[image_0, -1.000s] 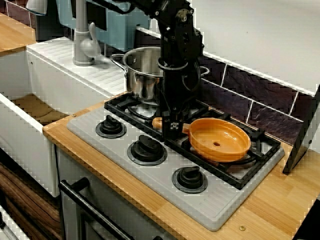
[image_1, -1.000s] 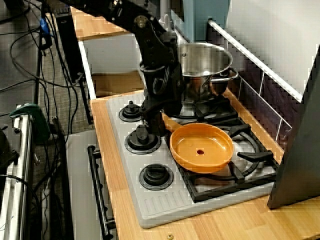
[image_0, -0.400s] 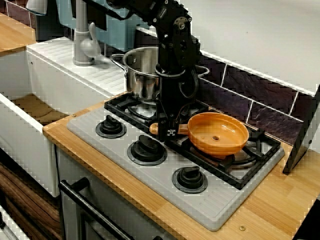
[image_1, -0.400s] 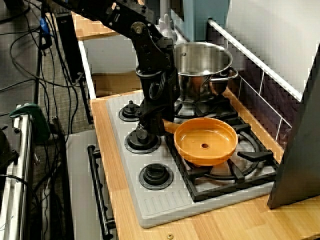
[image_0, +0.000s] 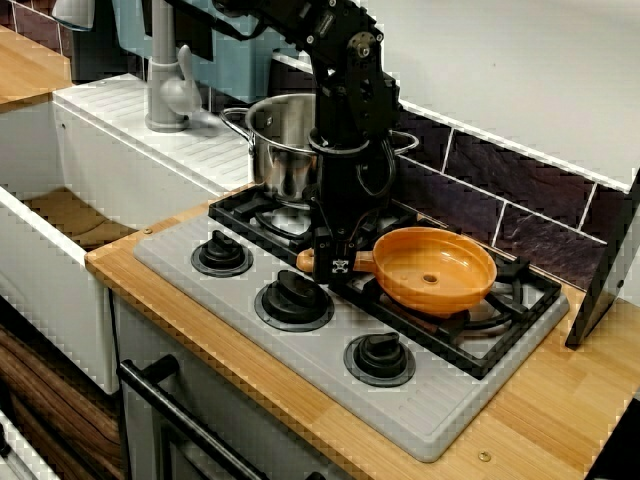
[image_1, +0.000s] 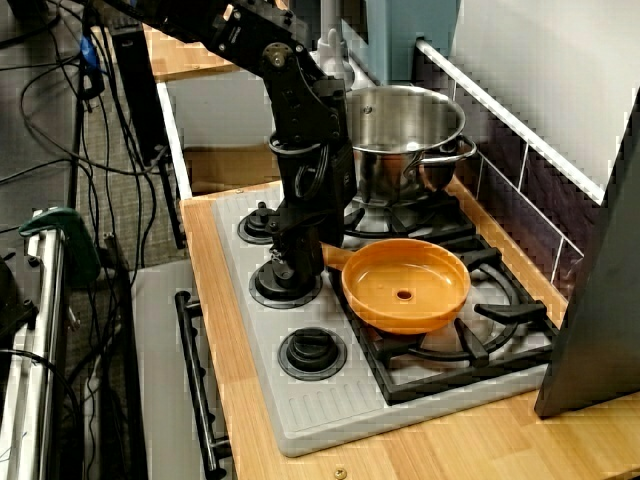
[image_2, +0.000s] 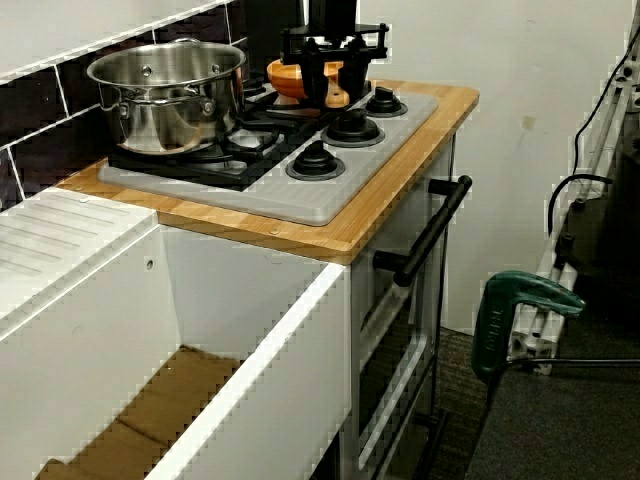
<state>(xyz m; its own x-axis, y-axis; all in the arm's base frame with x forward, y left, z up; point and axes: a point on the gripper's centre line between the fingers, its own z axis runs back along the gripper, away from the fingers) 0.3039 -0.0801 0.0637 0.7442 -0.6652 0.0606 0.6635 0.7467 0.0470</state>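
My gripper (image_0: 338, 262) points straight down over the stove and is shut on the short handle of an orange frying pan (image_0: 432, 268). The pan rests on the right front burner grate (image_0: 500, 310). Seen from the right end, the gripper (image_1: 300, 258) is between the middle knob (image_1: 285, 280) and the pan (image_1: 405, 285). From the sink end, the gripper (image_2: 333, 72) hides most of the pan (image_2: 283, 76). A steel pot (image_0: 282, 140) stands on the back left burner, right behind the arm.
Three black knobs (image_0: 294, 296) line the stove's grey front strip. A white sink (image_0: 60, 235) and a grey faucet (image_0: 165, 80) lie to the left. A dark board (image_0: 606, 270) leans on the wall at the right. A black oven handle (image_2: 430, 232) sticks out below.
The pan is still on the grate, and the gripper has closed on its handle. The pot has not moved.
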